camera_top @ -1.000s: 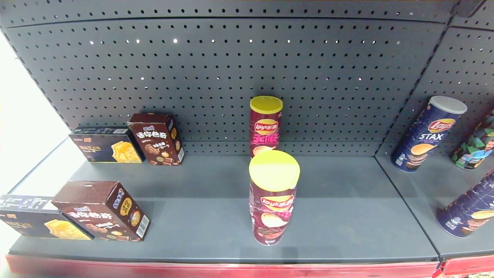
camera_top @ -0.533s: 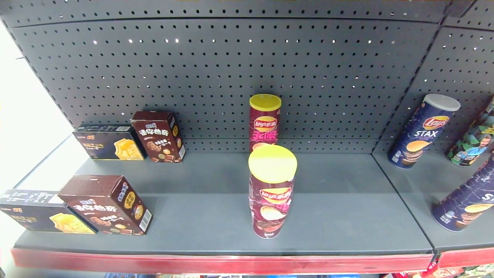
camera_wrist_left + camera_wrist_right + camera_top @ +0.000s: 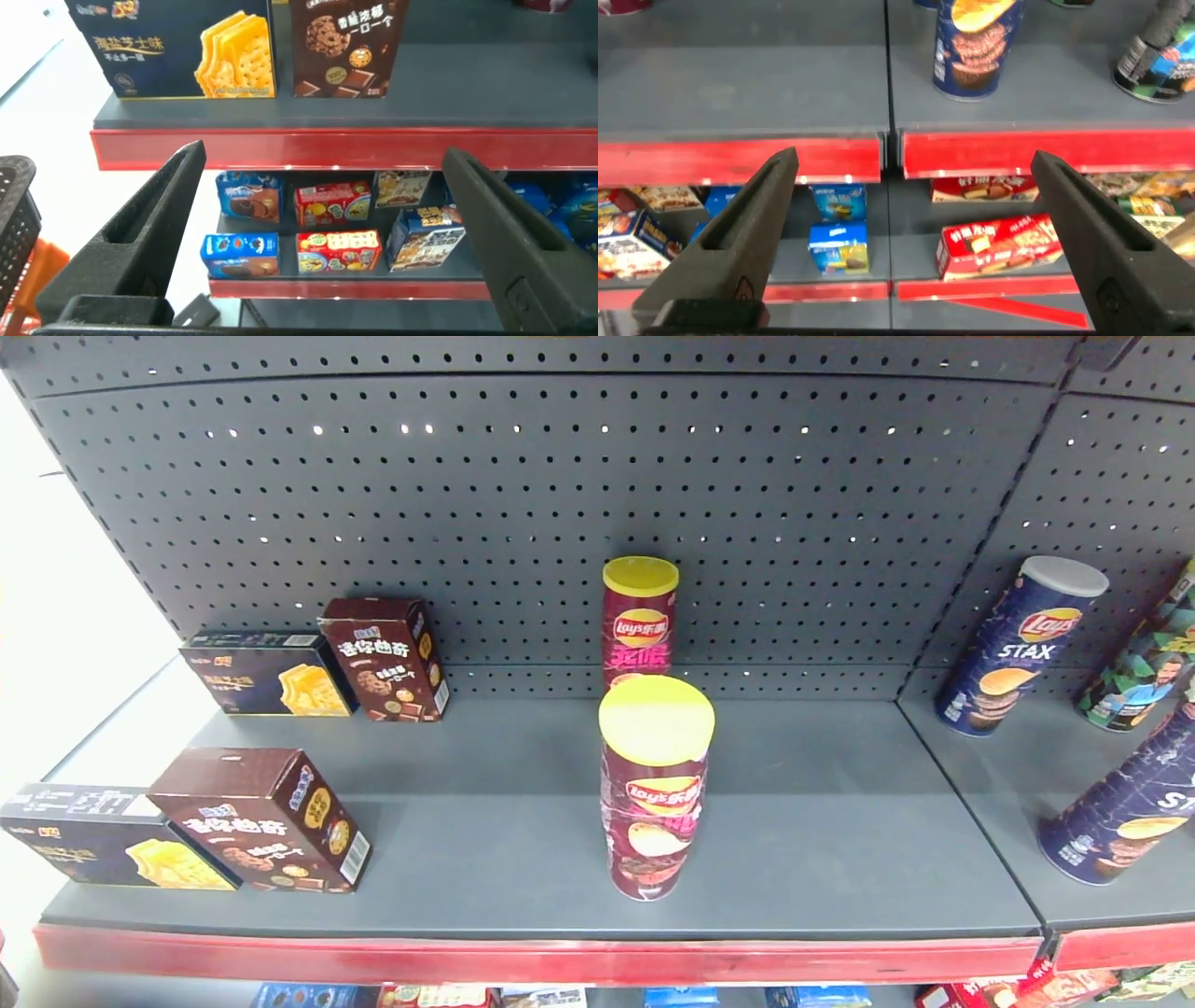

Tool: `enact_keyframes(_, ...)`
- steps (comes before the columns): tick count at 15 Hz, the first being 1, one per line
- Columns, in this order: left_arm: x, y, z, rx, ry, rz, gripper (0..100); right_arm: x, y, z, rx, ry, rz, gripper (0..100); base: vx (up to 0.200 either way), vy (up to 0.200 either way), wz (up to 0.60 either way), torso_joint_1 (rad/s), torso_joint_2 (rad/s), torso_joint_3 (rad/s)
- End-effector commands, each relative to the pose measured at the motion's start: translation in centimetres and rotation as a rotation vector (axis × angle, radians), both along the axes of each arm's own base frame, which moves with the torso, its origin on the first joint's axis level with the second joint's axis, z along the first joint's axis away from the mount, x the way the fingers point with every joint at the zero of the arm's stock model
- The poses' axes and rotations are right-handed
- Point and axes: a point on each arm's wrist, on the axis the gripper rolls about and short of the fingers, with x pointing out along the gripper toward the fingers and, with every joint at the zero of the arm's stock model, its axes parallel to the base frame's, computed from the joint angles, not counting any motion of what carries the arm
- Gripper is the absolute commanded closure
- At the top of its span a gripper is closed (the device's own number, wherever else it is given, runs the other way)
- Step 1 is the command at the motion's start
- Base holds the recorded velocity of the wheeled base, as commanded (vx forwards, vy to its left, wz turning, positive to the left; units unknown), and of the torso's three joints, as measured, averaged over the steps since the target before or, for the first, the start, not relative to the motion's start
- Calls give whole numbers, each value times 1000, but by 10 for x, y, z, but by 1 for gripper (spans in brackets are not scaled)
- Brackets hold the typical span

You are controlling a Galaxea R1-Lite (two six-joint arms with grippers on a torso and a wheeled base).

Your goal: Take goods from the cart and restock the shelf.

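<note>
Two hands: your left hand (image 3: 322, 154) and right hand (image 3: 913, 157) hang low before the shelf's red lip, fingers spread wide and nothing between them. I judge them ready to pick, not to place.
Shelf: the shelf (image 3: 822, 840) has bare board on either side of its middle, and new stock probably belongs there.
Red cans: the front can (image 3: 655, 803) stands near the lip and the back can (image 3: 640, 621) stands by the pegboard, both upright in one file, labels outward for shoppers.
Boxes: the front brown box (image 3: 266, 821) and front black box (image 3: 103, 840) sit ahead of the back brown box (image 3: 383, 658) and back black box (image 3: 266, 674), filed the same way.
Cart: the mesh basket (image 3: 13, 219) near your left hand is likely the cart; its goods are hidden.
</note>
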Motion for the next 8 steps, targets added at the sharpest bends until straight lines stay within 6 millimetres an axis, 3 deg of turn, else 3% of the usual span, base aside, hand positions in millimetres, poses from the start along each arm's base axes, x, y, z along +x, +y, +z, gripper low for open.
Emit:
enact_keyframes(1,0,0,0,-2,1,3,0,0,0,0,0,2,-1,0,0,0,0,0,0,0)
enact_keyframes(8,0,0,0,-2,1,5,0,0,0,0,0,1,-1,0,0,0,0,0,0,0)
